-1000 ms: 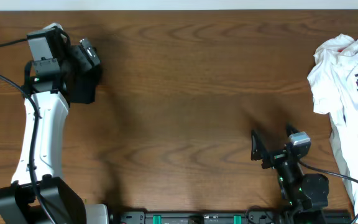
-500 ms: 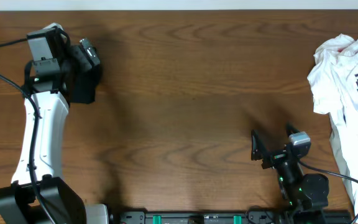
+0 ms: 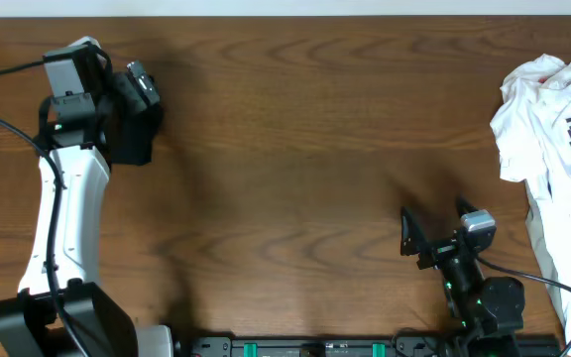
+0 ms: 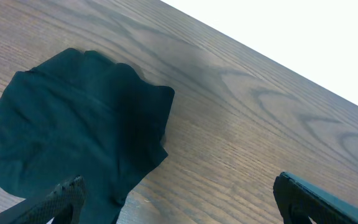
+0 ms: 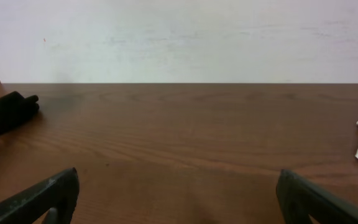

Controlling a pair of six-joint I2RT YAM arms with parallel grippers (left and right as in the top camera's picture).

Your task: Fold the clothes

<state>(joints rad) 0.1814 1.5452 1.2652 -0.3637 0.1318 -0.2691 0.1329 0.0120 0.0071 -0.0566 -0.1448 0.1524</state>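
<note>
A wood-grain table (image 3: pixel 295 129) meets a white wall (image 5: pixel 179 37); the left end effector (image 4: pixel 179 186) and right end effector (image 5: pixel 178 180) both gape empty.

Overhead view: even, diffuse light across table (image 3: pixel 295 129); wood grain sharp; soft broad shadows on table beside left arm (image 3: pixel 62 198); white clothes (image 3: pixel 553 129) at table's right edge nearly washed out, folds faint. Left wrist view: area beyond table's far edge blown to pure white; dark cloth (image 4: pixel 73 137) on table underexposed, soft shadow across its middle; left fingertips (image 4: pixel 61 196) blurred. Right wrist view: dimmer, low contrast, table's far edge soft; right fingertips (image 5: pixel 48 193) out of focus.
</note>
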